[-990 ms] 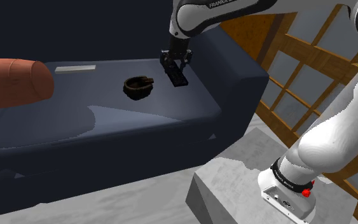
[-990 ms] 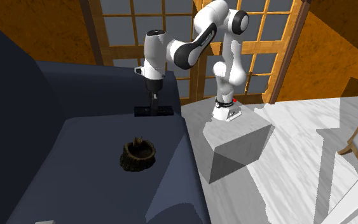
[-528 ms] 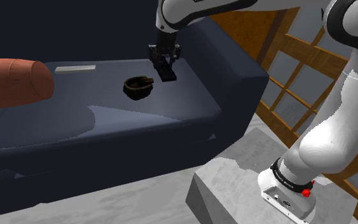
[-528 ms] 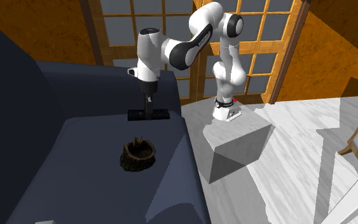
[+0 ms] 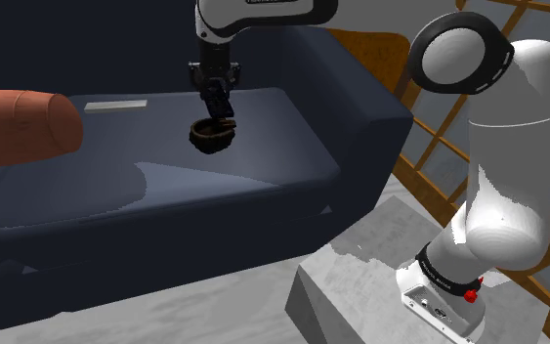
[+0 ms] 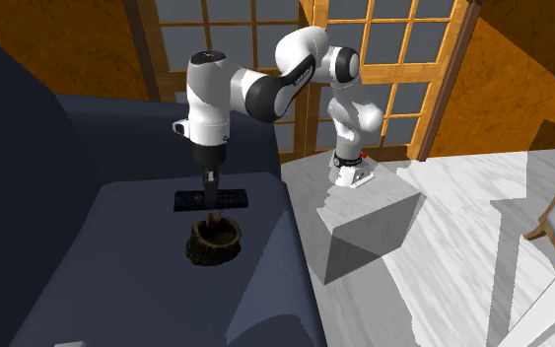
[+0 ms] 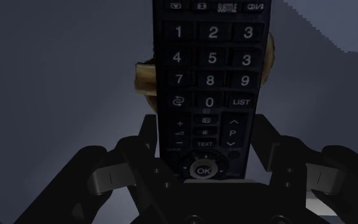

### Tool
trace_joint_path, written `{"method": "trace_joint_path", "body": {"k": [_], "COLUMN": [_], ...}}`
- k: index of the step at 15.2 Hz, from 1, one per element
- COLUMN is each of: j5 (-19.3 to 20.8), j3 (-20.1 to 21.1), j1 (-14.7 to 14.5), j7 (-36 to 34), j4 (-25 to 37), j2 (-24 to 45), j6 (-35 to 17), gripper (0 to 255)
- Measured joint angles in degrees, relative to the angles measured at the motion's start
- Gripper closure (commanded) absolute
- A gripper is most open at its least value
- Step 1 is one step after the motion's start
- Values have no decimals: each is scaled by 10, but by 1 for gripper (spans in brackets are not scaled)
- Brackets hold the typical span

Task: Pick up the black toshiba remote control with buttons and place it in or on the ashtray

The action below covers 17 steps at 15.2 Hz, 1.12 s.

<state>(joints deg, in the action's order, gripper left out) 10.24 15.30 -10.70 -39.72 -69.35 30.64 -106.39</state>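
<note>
My black gripper [image 5: 216, 98] [image 6: 210, 200] is shut on the black remote control [image 6: 211, 201] [image 7: 210, 89], which hangs level in the air. In the shoulder view the remote [image 5: 221, 105] hovers directly above the dark brown ashtray [image 5: 212, 135]. The ashtray [image 6: 214, 241] rests on the dark blue sofa seat [image 5: 165, 166], just below the remote. Through the wrist view the remote's numbered buttons face me, clasped between my fingers [image 7: 147, 146], and the tan rim of the ashtray [image 7: 146, 77] peeks out behind it.
A reddish-brown cushion [image 5: 14, 127] lies at the shoulder view's left on the sofa. A flat pale grey slab [image 5: 116, 105] sits on the seat behind the ashtray. The sofa armrest [image 5: 360, 107] rises between seat and stand [image 5: 380, 293]. A wooden-framed window [image 6: 383, 59] stands behind the arm.
The arm has swung toward the shoulder view's left, carrying the remote from near the armrest to a spot above the ashtray. The ashtray has not moved.
</note>
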Motion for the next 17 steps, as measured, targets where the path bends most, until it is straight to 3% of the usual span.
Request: {"method": "trace_joint_path", "body": {"k": [1,3,17], "j5": [6,10,16], "j3": [-2,-3,-6], "j1": [-12,-20,-12], "j7": [-2,-6,-16], "j4": [53,81,-9], "j2": [33,54,61], "j6": [21,27,-68], "gripper": [255,255,255]}}
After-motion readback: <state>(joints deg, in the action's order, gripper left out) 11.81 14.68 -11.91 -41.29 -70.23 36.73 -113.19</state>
